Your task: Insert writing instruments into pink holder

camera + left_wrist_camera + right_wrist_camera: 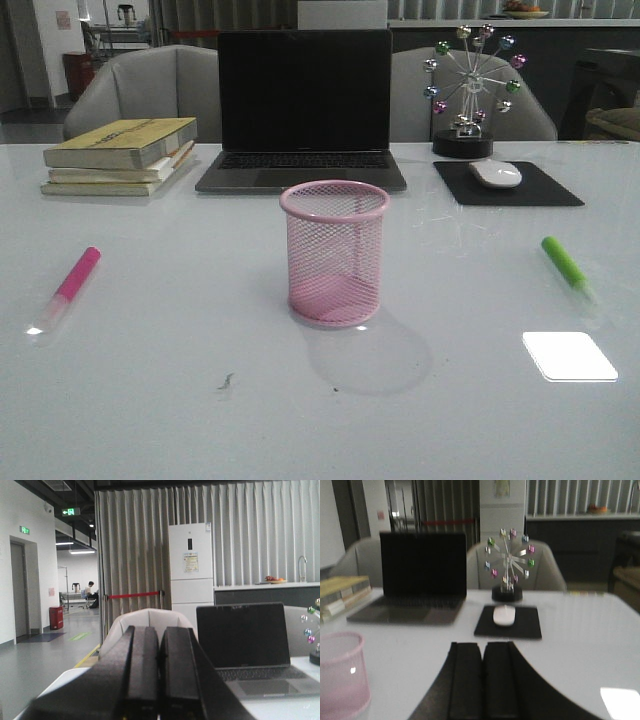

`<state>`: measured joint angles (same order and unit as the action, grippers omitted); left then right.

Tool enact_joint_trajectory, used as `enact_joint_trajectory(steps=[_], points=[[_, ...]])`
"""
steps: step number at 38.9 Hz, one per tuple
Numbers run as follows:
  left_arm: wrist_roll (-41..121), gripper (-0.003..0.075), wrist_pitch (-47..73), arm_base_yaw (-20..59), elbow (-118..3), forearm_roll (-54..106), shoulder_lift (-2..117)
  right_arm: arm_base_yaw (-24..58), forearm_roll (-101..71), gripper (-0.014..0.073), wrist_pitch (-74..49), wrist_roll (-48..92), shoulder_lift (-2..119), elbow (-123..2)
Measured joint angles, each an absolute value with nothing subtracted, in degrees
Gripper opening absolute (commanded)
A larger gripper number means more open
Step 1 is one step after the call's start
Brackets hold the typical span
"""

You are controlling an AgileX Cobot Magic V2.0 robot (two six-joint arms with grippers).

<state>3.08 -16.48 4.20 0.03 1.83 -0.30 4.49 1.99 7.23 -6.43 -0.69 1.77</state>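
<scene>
The pink wire-mesh holder point(335, 252) stands upright and empty in the middle of the table; its blurred side also shows in the right wrist view point(341, 675). A hot pink marker point(70, 284) lies flat at the left, its clear cap toward the front. A bright green marker point(567, 266) lies flat at the right, clear cap toward the front. Neither arm appears in the front view. My left gripper point(160, 632) is shut with nothing in it, held above the table's left side. My right gripper point(483, 647) is shut and empty, to the right of the holder.
A laptop point(303, 110) stands open behind the holder. Stacked books point(122, 155) lie at the back left. A white mouse point(495, 173) rests on a black pad point(507, 185) at the back right, beside a wheel-shaped desk toy point(470, 88). Chairs stand behind the table.
</scene>
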Motion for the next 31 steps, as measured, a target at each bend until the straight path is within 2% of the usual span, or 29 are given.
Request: enact_joint_trajectory(steps=[6, 17, 31], points=[[2.53, 0.0099, -16.27, 4.20, -3.39, 1.83, -0.30, 4.49, 1.99, 0.0025, 15.39, -6.43, -0.69, 1.25], [2.44, 0.0099, -14.79, 4.20, -20.19, -6.14, 3.47, 4.49, 2.61, 0.0025, 3.23, -6.44, -0.38, -14.99], [2.44, 0.0099, -10.56, 4.20, -36.34, -7.36, 22.73, 4.49, 3.32, 0.0025, -6.20, -6.44, 19.66, -31.00]])
